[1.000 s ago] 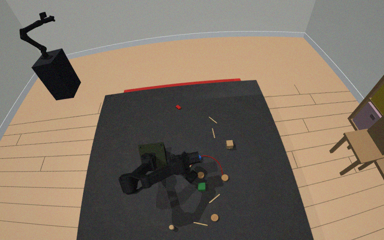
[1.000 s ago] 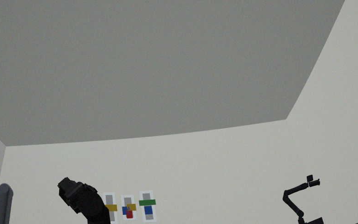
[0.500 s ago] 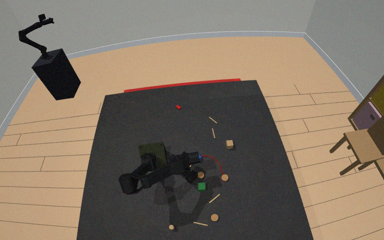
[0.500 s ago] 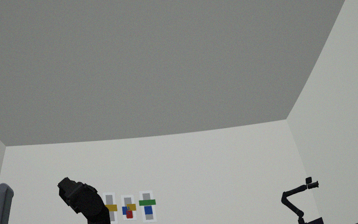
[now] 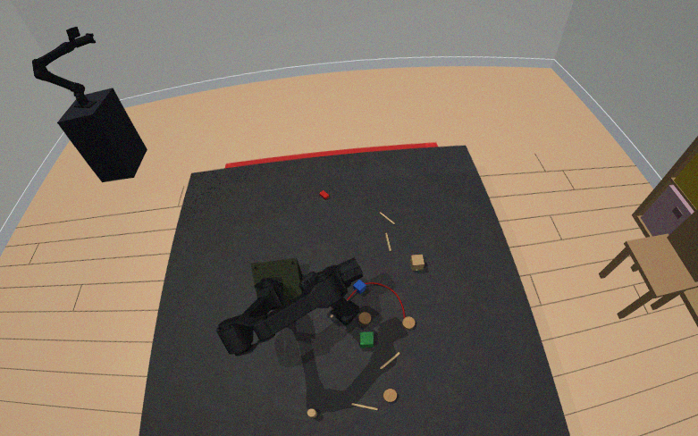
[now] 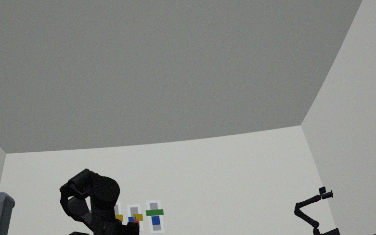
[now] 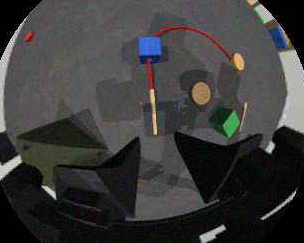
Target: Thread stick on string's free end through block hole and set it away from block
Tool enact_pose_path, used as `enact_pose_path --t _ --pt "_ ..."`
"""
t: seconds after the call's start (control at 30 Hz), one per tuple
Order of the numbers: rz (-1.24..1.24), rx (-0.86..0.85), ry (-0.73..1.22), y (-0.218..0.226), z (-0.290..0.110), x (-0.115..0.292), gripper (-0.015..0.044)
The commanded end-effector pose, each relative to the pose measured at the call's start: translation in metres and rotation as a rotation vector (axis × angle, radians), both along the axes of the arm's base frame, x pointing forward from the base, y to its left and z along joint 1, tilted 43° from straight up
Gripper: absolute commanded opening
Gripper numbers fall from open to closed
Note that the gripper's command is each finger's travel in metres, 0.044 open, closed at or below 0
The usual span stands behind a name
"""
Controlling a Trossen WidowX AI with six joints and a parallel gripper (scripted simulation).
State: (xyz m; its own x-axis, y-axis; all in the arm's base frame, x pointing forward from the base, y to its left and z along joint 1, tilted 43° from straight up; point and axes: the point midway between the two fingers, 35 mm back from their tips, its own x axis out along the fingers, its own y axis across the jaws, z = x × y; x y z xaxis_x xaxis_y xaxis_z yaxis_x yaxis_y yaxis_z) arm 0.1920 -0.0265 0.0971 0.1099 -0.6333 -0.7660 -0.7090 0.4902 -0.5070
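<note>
In the wrist view, nearest of all, the two dark fingers of the hand [image 5: 345, 295] [image 7: 157, 136] stand apart. The hand is partly open and grips nothing. The stick [image 7: 153, 114] to be used lies just ahead of the fingertips, its near end close to the gap between them. A red string [image 5: 392, 291] [image 7: 150, 74] joins its far end and runs straight to a blue block [image 5: 359, 286] [image 7: 150, 49]. String shows on both sides of that block; the passage inside cannot be seen. Beyond it, the string curves round to a round wooden button [image 5: 408, 322] [image 7: 237, 62].

Right of the stick sits a brown disc [image 5: 364, 317] [image 7: 201, 93], with a green block [image 5: 366, 339] [image 7: 224, 122] near it.

The top view shows the black arm [image 5: 297, 311] [image 6: 104, 192] reaching over the dark desk [image 5: 221, 216], above a dark green base plate [image 5: 261, 266]. Farther from the arm, a tan cube [image 5: 417, 262] sits beyond the blue block, and two loose sticks and a small red block [image 5: 323, 194] [image 7: 30, 36] lie toward the desk's far edge. Two more loose sticks, another wooden disc [image 5: 390, 395] and a small round peg [image 5: 312, 413] lie toward the opposite edge.

Farthest off, a second black arm [image 5: 50, 59] [image 6: 307, 201] stands on a black pedestal [image 5: 103, 140], well apart from the desk.
</note>
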Motion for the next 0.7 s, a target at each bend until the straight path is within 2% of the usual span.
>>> enact_pose_path --t 0.0,0.1,0.3,0.4,0.67 --pt "-0.001 -0.001 0.011 0.018 0.019 -0.006 0.021" --pt "-0.001 -0.001 0.011 0.018 0.019 -0.006 0.021" --pt "0.012 0.003 -0.004 0.016 0.017 -0.003 0.0368" --pt "0.008 0.004 -0.004 0.029 0.031 -0.004 0.044" --pt "0.015 0.005 -0.014 0.032 0.036 -0.004 0.044"
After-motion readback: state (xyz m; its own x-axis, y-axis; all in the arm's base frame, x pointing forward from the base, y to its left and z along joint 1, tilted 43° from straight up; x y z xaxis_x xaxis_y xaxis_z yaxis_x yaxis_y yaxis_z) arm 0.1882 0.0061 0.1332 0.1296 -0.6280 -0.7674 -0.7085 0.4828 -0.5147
